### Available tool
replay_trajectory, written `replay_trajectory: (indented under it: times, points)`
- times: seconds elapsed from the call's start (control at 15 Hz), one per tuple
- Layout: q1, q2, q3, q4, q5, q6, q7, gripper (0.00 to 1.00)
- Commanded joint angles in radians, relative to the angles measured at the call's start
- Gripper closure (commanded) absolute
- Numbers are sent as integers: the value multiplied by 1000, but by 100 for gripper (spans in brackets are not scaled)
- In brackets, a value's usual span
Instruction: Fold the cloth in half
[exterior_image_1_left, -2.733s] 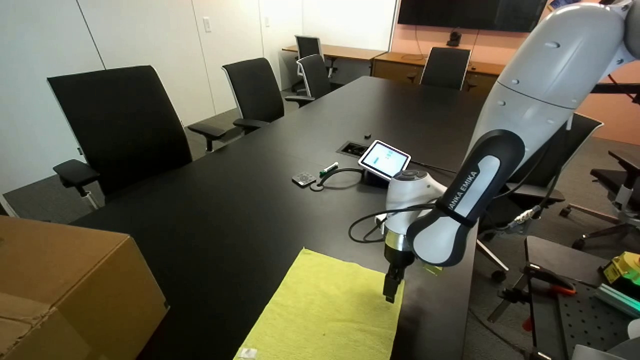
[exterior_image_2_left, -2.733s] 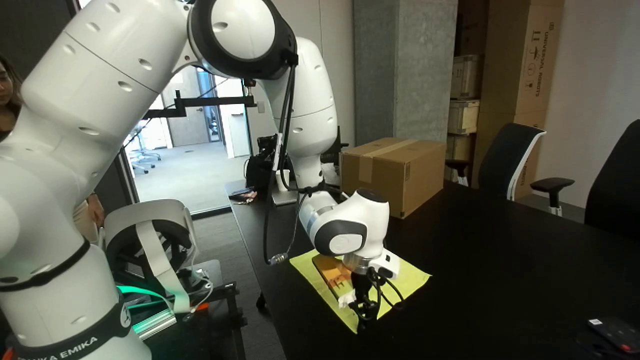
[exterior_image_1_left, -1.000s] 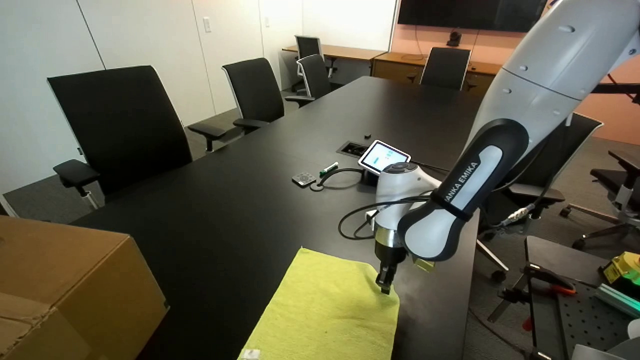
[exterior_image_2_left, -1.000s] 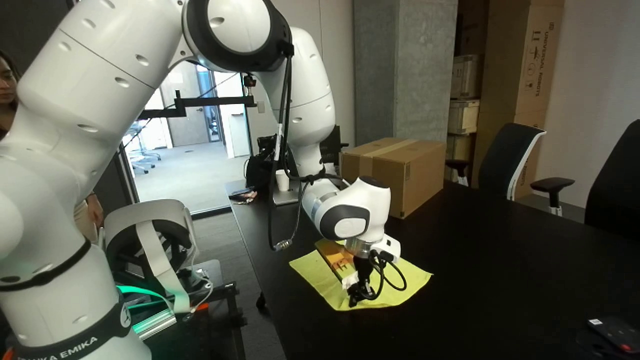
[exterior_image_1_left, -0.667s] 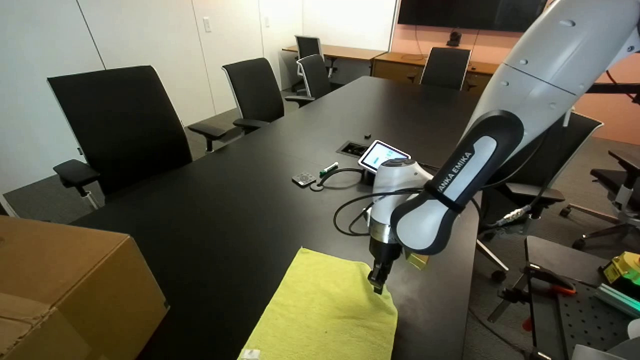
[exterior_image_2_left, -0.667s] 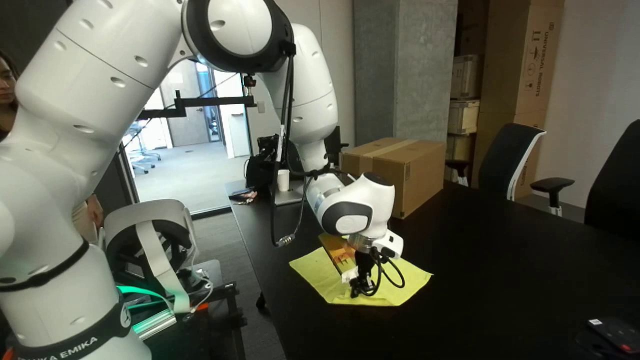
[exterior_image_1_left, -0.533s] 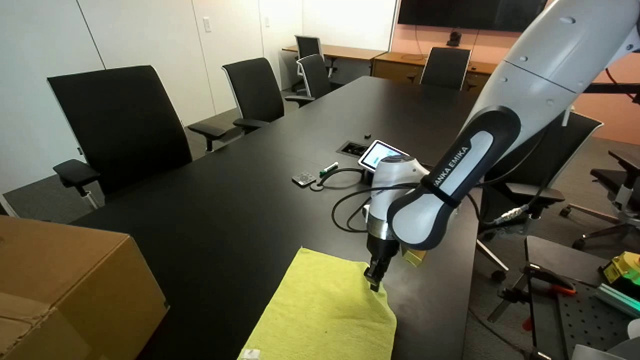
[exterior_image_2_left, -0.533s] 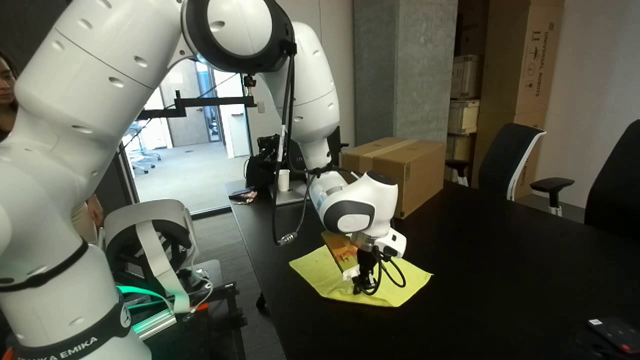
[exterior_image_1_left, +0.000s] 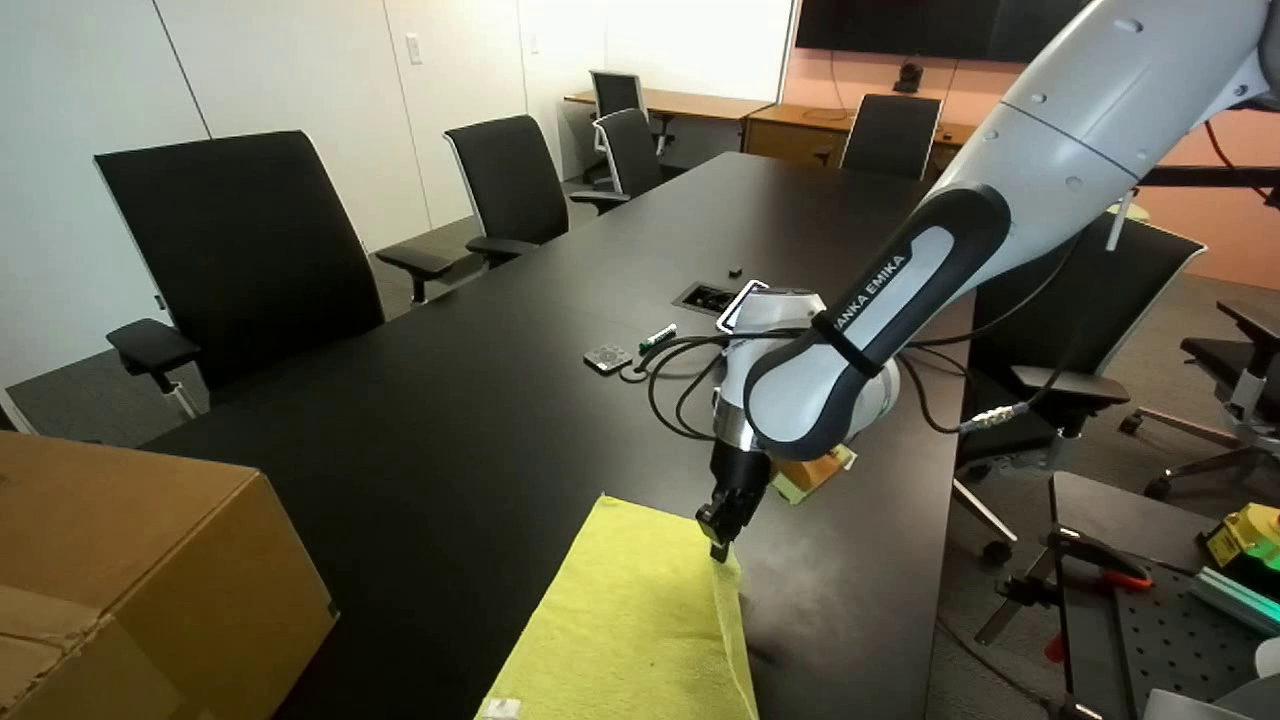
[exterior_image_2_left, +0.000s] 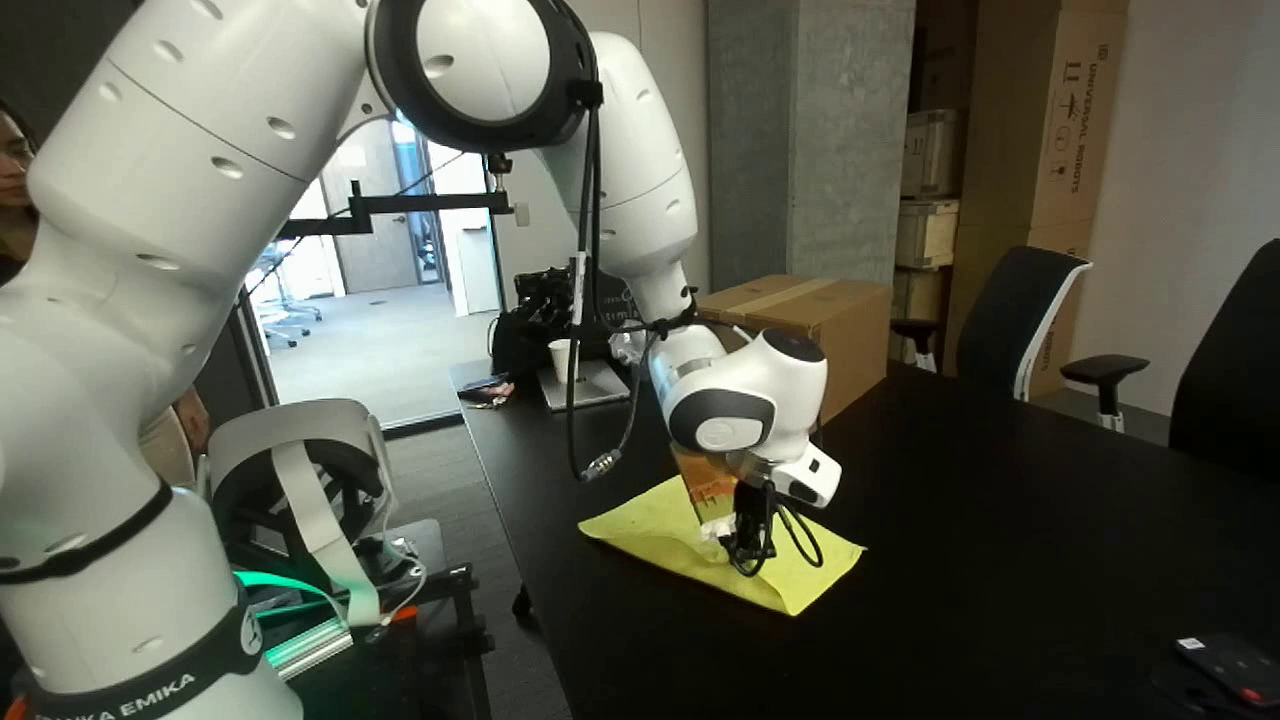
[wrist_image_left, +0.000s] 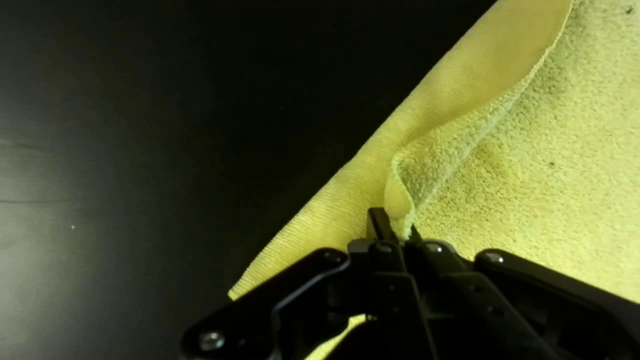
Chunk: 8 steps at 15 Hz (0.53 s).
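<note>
Cloth (wrist_image_left: 550, 225) on the table (exterior_image_1_left: 450, 470), one edge raised in the gripper (wrist_image_left: 398, 229). In the wrist view the gripper enters from the bottom, its jaws pressed together on the edge of the cloth and pinching it into a small peak. From this peak the edge turns inward as a narrow flap, its smooth, finely ribbed underside uppermost; the border of the flap stands over the fleecy face and shades it. The rest of the cloth in that view lies spread, with two small dark specks. In an exterior view the gripper points downward at a slight tilt, at the right-hand side of the cloth near its far corner; a white tag (exterior_image_1_left: 502, 709) shows at the near left, where the cloth runs out of the frame. In both exterior views the box (exterior_image_1_left: 220, 600) stands on the table, apart from the cloth. Farther along the table lie a marker (exterior_image_1_left: 657, 337) and a square pad (exterior_image_1_left: 607, 359), just beside each other; near them is a tablet (exterior_image_1_left: 736, 306), partly hidden by the arm (exterior_image_1_left: 900, 290). In an exterior view a cup (exterior_image_2_left: 558, 362) stands farther back, and a dark remote (exterior_image_2_left: 1225, 665) lies well apart from the cloth.
</note>
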Motion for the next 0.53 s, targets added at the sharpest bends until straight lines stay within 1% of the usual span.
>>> replay_trajectory:
  times: [0.0, 0.27, 0.47]
  points:
    - [16, 30, 9, 96, 19, -30, 36, 97]
    - [73, 59, -23, 201, -18, -42, 69, 97]
    - [133, 106, -75, 294, -67, -59, 96, 97]
